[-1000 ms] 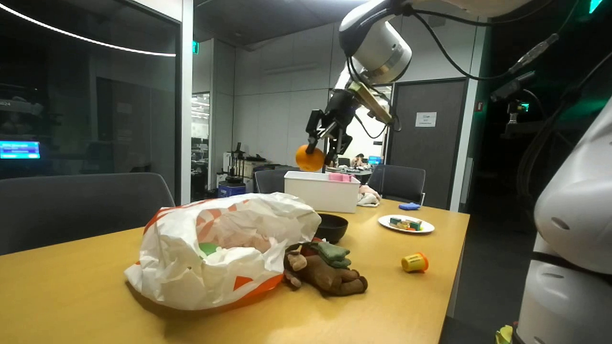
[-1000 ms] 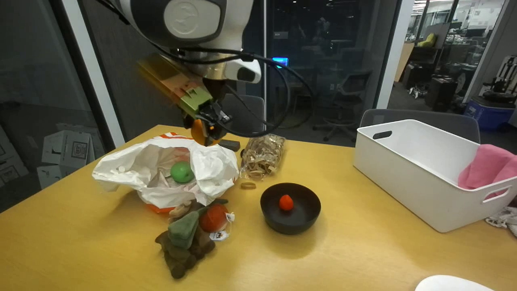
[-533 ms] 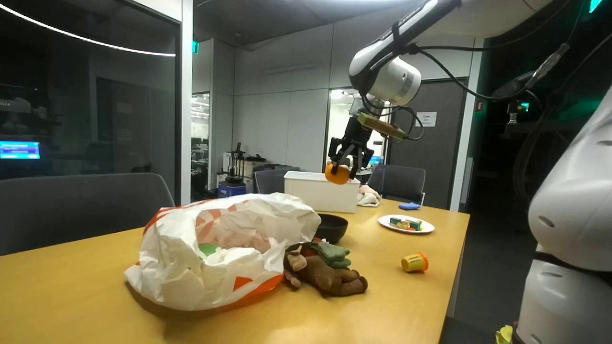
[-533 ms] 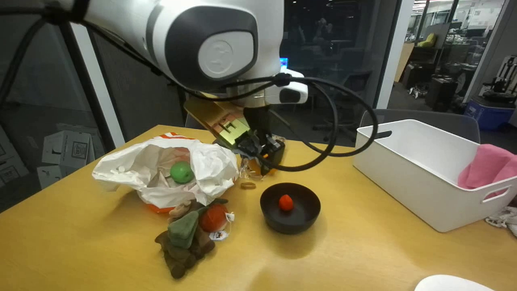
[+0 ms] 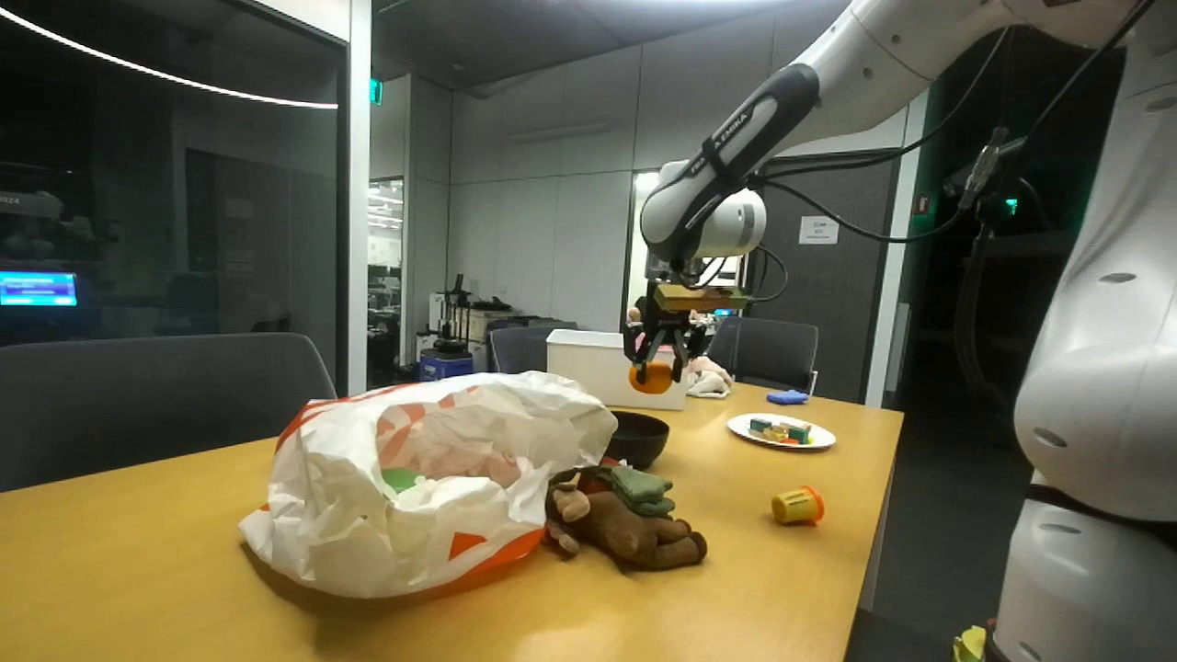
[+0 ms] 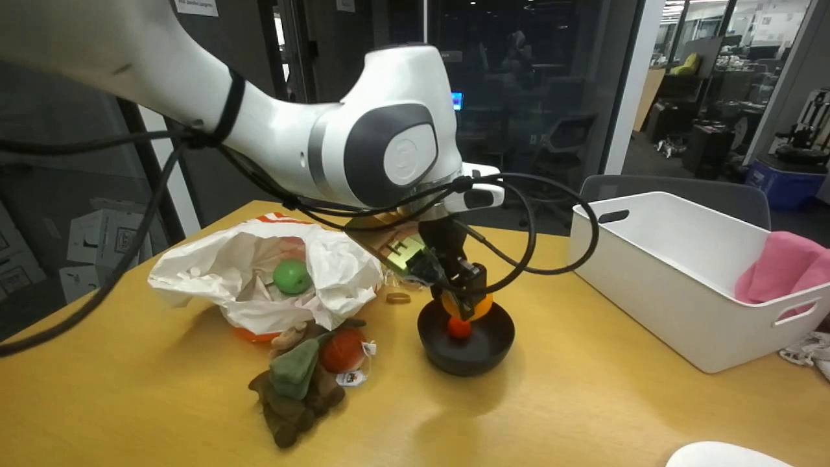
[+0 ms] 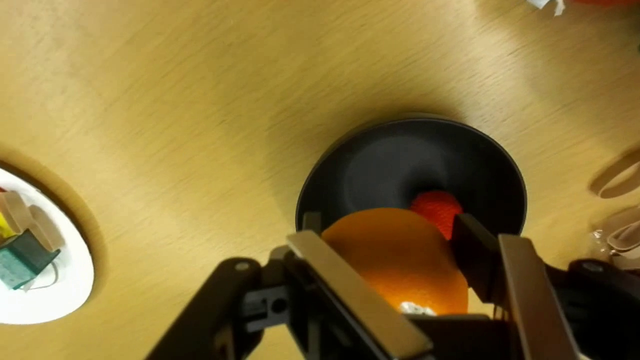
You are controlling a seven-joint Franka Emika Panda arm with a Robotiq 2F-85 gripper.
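My gripper point(image 7: 389, 226) is shut on an orange point(image 7: 400, 250), one finger pressed to each side of it. A small white patch shows on the fruit's skin in the wrist view. Both exterior views show the orange point(image 5: 653, 378) held in the air under the gripper point(image 5: 658, 366). Below it stands a black bowl point(image 6: 463, 363) with a small red strawberry-like piece point(image 6: 459, 325) inside. In the wrist view the orange covers part of the bowl point(image 7: 390, 165) and part of the red piece point(image 7: 438, 206). A gap between orange and bowl shows in an exterior view.
A white bin point(image 6: 642, 285) with a pink cloth point(image 6: 784, 266) stands behind. A crumpled bag point(image 5: 423, 496) holds a green fruit point(image 6: 292, 277); a brown plush toy point(image 5: 630, 533) lies beside it. A plate point(image 5: 743, 427) of small pieces and a yellow tub point(image 5: 796, 505) are near the table edge.
The arm has carried the orange down, away from above the bag and over to the bowl. The gripper has turned from tilted to pointing nearly straight down, its hold on the orange unchanged.
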